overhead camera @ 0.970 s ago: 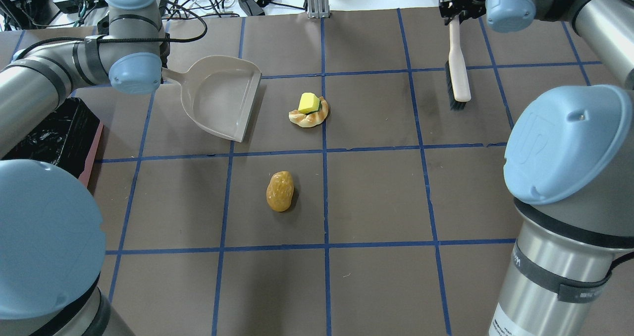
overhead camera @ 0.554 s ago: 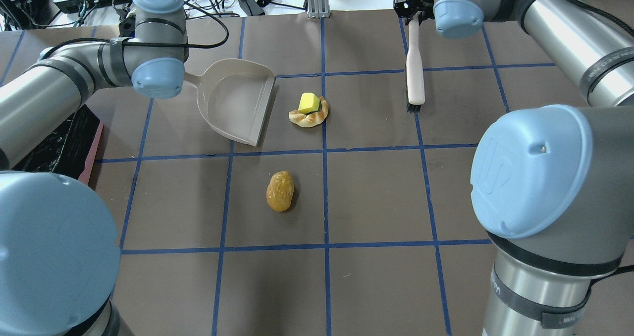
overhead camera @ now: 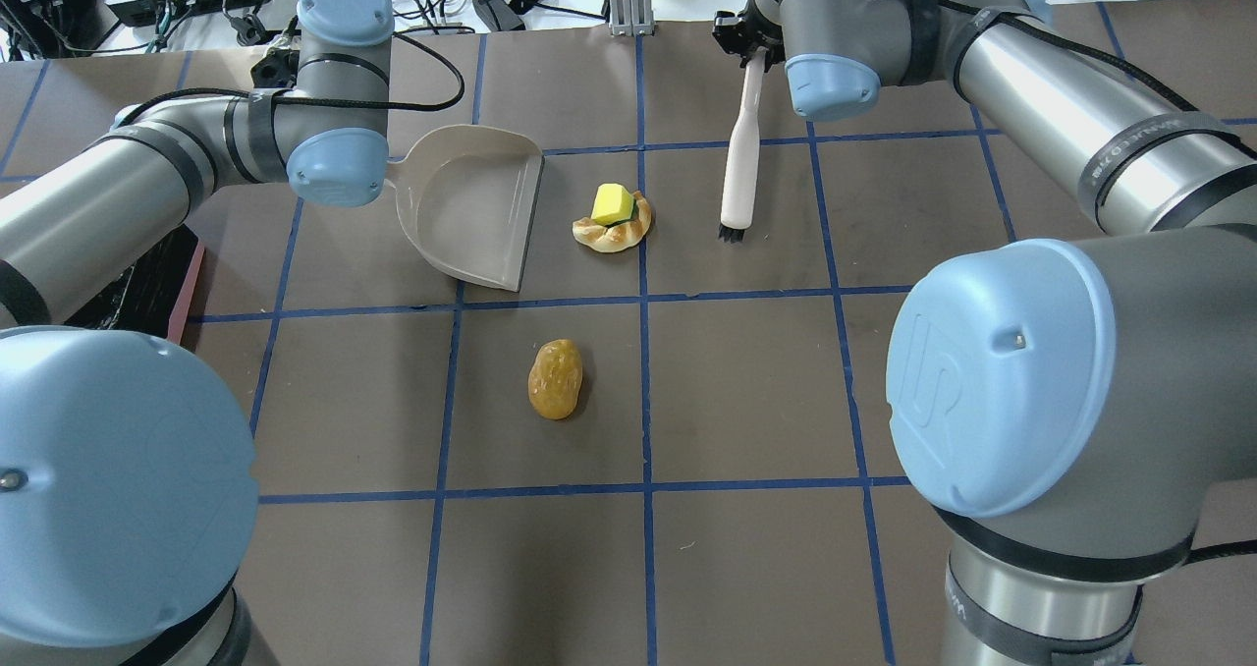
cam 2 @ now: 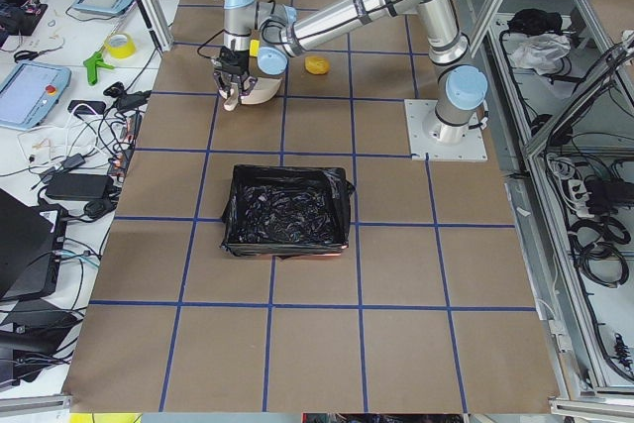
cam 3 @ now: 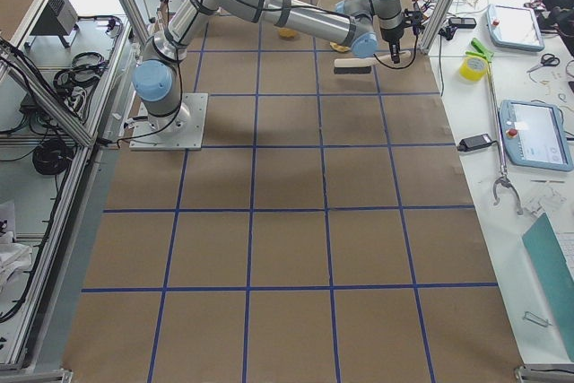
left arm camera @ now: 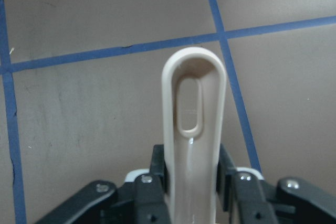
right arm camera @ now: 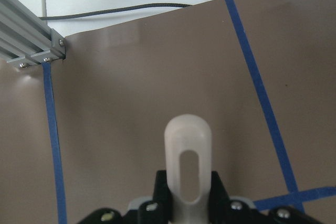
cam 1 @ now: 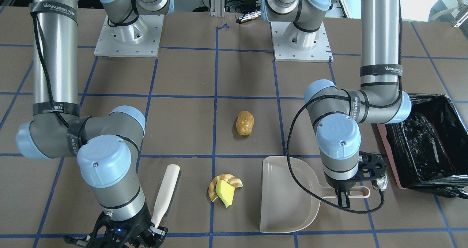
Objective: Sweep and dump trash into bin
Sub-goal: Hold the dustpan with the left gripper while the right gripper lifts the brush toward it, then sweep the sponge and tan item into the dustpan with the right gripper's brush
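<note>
Left wrist-mounted view: left claw (left arm camera: 191, 174) clamped tight on the looped handle of the beige plastic dustpan (overhead camera: 471, 204), one finger on each side of the handle, no gap. The pan spreads out from this claw, its open lip turned toward the other claw.

Right wrist-mounted view: right claw (right arm camera: 189, 195) likewise pinched on the handle end of the cream-handled brush with dark bristles (overhead camera: 738, 170). The brush runs from this claw back toward the robot. Cannot tell whether the bristles touch the surface.

Between the two claws, just beyond the pan's lip but apart from it: the tan curled croissant shape (overhead camera: 617, 234), with the yellow-green wedge (overhead camera: 612, 202) resting on top of it. The brush is beside the pair on their far side from the pan, not touching them.

Further from both claws, toward the robot's base: the glossy golden-brown potato-like lump (overhead camera: 555, 379), alone on the brown blue-taped table (overhead camera: 746, 391).

Outboard of the left claw, away from the right one: the rectangular pink bin lined with crinkled black plastic (cam 1: 420, 149), near the claw, not touching.
</note>
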Available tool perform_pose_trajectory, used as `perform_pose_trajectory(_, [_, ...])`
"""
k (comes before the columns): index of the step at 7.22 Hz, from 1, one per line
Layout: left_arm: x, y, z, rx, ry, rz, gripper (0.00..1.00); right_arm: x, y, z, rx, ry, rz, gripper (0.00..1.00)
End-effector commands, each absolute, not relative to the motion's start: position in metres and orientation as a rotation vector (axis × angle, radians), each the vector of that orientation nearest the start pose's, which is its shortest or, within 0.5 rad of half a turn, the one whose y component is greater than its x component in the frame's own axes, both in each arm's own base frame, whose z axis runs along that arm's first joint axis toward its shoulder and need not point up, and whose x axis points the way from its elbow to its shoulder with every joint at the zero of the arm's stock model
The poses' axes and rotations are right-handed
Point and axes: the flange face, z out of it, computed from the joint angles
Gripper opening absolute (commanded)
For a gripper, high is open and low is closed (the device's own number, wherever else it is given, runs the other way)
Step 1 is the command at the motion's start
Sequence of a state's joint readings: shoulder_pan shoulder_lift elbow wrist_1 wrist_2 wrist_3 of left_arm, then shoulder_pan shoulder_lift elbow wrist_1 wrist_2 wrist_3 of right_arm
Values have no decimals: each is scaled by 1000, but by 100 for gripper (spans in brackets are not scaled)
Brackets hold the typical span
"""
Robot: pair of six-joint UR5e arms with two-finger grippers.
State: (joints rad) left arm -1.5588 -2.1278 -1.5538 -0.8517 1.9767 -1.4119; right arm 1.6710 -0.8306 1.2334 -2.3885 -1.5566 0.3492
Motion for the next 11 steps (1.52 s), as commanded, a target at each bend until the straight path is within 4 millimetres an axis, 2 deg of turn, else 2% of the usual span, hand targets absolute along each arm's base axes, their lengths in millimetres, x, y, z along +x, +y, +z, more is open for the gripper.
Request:
perform_pose_trajectory(1, [-87, -677, 243, -1958, 2124, -578, 0, 237, -758, 259, 481, 2921, -561, 1])
perform_pose_trajectory(3, [-86, -678, 239, -1953, 2117, -576, 0, 272, -743, 247, 428, 2966, -472, 1])
perform_pose_trajectory(5, [-86, -679, 238, -1969, 2105, -577, 0, 282, -741, 237, 319, 2988, -472, 1])
perform_pose_trajectory(7, [-86, -679, 238, -1970, 2103, -579, 0, 289, -745, 236, 307, 2983, -486, 1])
perform_pose_trajectory(8, [-86, -679, 238, -1969, 2104, -580, 0, 300, -750, 239, 318, 2966, -506, 1])
perform_pose_trajectory(10, [-86, -680, 239, -1969, 2104, -582, 0, 325, -747, 229, 403, 2941, -487, 1])
perform_pose_trajectory(11, [-86, -680, 239, -1970, 2103, -580, 0, 328, -748, 228, 469, 2922, -485, 1])
